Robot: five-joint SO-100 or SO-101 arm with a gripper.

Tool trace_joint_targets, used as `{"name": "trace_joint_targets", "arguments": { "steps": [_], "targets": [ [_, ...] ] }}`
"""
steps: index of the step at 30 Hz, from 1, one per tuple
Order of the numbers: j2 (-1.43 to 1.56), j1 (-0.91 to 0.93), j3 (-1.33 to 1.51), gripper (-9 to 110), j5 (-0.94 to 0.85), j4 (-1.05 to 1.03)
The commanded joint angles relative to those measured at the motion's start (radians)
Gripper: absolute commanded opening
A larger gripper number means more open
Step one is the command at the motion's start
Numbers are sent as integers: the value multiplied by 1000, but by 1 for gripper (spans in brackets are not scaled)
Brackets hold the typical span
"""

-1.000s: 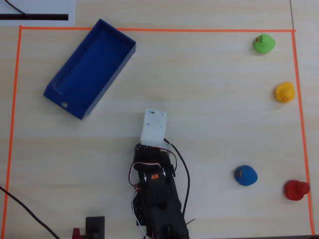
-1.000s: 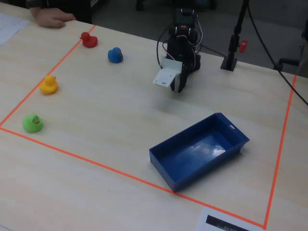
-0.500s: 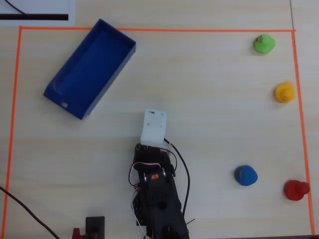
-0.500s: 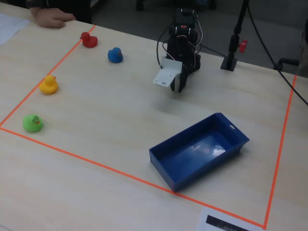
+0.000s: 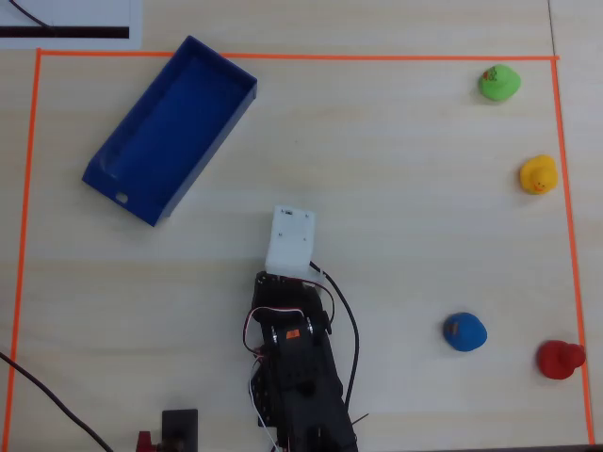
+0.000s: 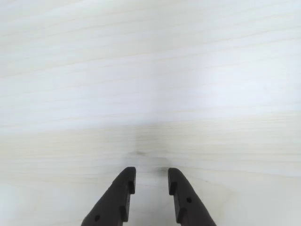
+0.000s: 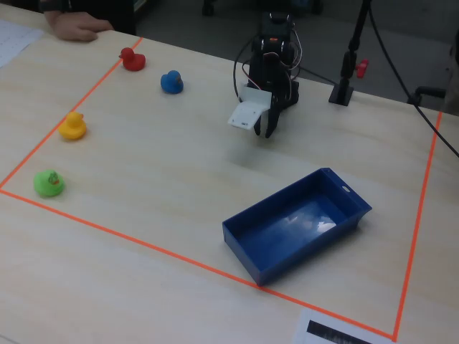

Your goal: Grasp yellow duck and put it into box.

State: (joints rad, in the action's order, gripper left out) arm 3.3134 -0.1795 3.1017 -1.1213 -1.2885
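The yellow duck stands on the table near the right tape line in the overhead view, far from the arm; in the fixed view it is at the left. The blue box lies open and empty at the upper left, tilted; in the fixed view it is at the lower right. My gripper hangs over bare table near the middle, jaws slightly apart with nothing between them. It also shows in the fixed view. In the overhead view the white wrist housing hides the fingers.
A green duck, a blue duck and a red duck stand on the right side. Orange tape frames the work area. A person's hand rests at the far table edge. A black stand is beside the arm.
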Motion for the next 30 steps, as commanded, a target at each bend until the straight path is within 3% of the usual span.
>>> {"name": "trace_joint_targets", "arguments": {
  "steps": [1,14,17,22,26,30],
  "targets": [
    [-3,-8,-5,7,-2,-21],
    [-3,-38,-3,0,5,-18],
    [-3,-29,-3,0,-17,67],
    [-95,109,-11,0,-195,422],
    [-311,233,-80,0,-183,876],
    [-541,327,-281,0,-100,1152]
  ]
}}
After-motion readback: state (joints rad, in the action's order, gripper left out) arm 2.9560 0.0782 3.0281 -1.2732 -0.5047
